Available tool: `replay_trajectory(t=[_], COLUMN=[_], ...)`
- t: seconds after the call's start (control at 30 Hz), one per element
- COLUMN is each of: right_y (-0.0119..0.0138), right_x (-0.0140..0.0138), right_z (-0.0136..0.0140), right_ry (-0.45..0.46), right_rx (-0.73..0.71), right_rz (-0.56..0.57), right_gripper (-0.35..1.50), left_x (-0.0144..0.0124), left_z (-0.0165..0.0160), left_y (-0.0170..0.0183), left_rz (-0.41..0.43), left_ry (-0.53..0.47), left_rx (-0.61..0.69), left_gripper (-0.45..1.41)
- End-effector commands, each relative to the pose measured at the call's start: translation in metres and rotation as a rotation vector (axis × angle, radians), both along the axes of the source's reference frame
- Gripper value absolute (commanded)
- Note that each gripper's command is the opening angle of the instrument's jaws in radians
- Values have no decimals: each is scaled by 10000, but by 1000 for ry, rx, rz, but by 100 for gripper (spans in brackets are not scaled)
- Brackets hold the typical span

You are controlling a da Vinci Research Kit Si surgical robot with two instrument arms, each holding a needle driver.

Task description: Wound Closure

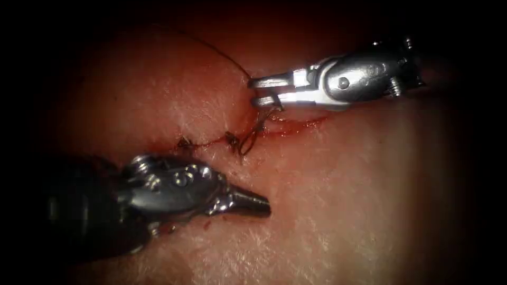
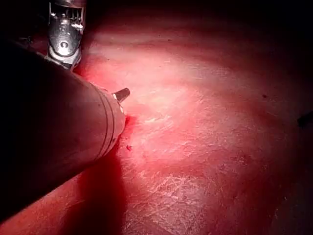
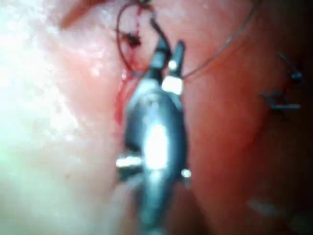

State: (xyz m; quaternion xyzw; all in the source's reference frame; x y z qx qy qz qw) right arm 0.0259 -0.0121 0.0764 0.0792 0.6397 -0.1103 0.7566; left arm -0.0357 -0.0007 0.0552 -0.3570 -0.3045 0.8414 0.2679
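In the endoscope view the right arm's tool comes in from the upper right of the frame, its 2 jaws parted a little with a gap between them, their tips just above the right-hand part of the cut. The thread runs as a dark arc from the upper left of the frame down to those tips and on to a small loop at the cut — I judge that the jaws are placed around the strand, but whether they actually pinch it is too fine to tell. The right wrist view shows the same tool with its jaws parted beside a red-stained loop of thread.

The left arm's tool lies in the lower left of the frame, below the cut, jaws clenched together to a blunt point and grasping nothing visible; it seems parked clear of the stitches so the other tool has room.

2 dark knots sit along the left stretch of the cut, and red fluid lines its right end, which looks not yet closed. I can make out no needle on the tissue or in either tool.
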Motion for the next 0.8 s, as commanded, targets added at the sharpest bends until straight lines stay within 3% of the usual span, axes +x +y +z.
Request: replay_trajectory(t=[0.03, 0.5, 0.8], right_y=[-2, 7, 9], right_x=[5, 4, 4], right_z=[4, 9, 10], right_ry=[-7, -54, -70], right_rx=[12, 133, 174], right_rz=[-2, 21, 22], right_gripper=[-35, -35, -35], left_x=[-7, -13, -11], left_z=[13, 92, 105], left_y=[-3, -1, -5], left_rz=[2, -31, -32], left_ry=[-3, 21, 21], left_rx=[-3, -87, -78], left_gripper=[-8, -8, -8])
